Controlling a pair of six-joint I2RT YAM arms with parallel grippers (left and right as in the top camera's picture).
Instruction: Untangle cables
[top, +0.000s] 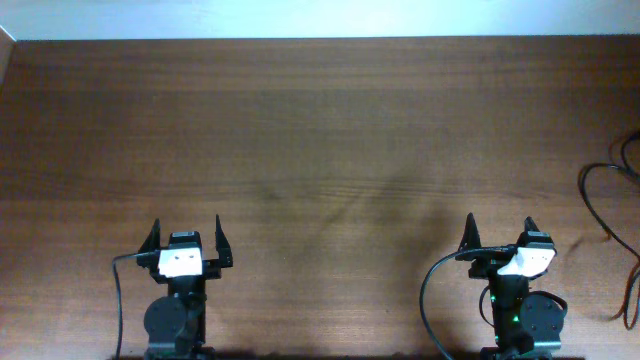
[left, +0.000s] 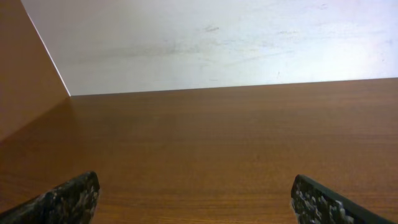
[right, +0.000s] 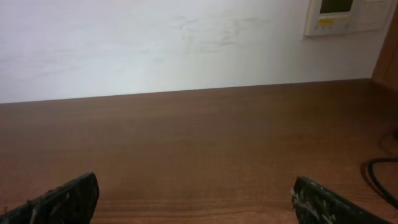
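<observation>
Thin black cables (top: 584, 185) lie at the far right edge of the wooden table (top: 320, 130), looping partly out of the overhead view. One strand shows at the right edge of the right wrist view (right: 371, 177). No knot or plug is visible. My left gripper (top: 188, 236) is open and empty near the front edge at the left; its fingers frame bare wood in the left wrist view (left: 196, 202). My right gripper (top: 501, 232) is open and empty near the front edge at the right, left of the cables, as the right wrist view (right: 196, 202) also shows.
A white wall (left: 217, 43) stands behind the table's far edge. A wooden side panel (left: 25, 74) rises at the table's left. A white wall panel (right: 345, 15) hangs at the back right. Thicker black wiring (top: 430, 290) runs along the right arm.
</observation>
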